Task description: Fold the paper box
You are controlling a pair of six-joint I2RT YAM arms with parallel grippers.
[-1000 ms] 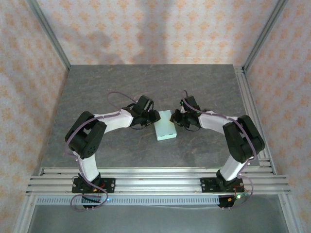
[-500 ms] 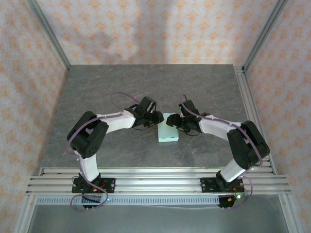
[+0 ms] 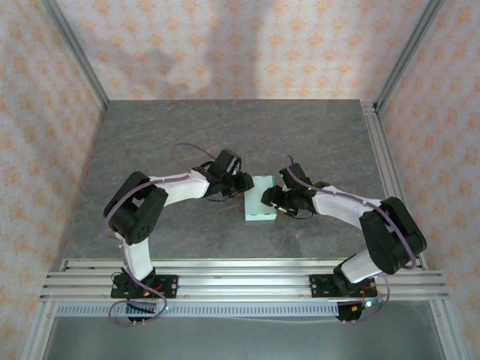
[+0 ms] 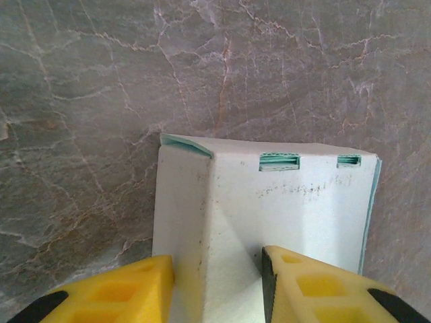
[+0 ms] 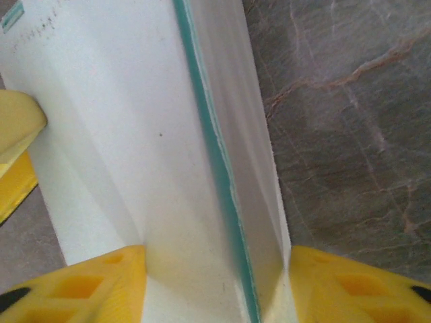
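Observation:
The paper box [image 3: 260,204] is a pale mint-green flat box lying on the grey table between the two arms. In the left wrist view its top [image 4: 296,202] shows two slots along the far edge. My left gripper [image 3: 244,185] is at its far left corner, and the yellow fingers [image 4: 118,289] of the left gripper [image 4: 217,289] are part open on either side of it. My right gripper [image 3: 271,200] is at the box's right side. Its fingers [image 5: 337,282] stand open on either side of the box's edge [image 5: 135,134], where a green seam runs.
The grey marbled table [image 3: 187,135] has patterned walls on three sides. Aluminium rails [image 3: 240,274] run along the near edge, and one more rail [image 3: 386,165] runs down the right side. Both arm bases are bolted to the near rails.
My right gripper let go at the box's far right corner, opened and shifted nearer along the right side. The box turned slightly straighter. The left gripper held still.

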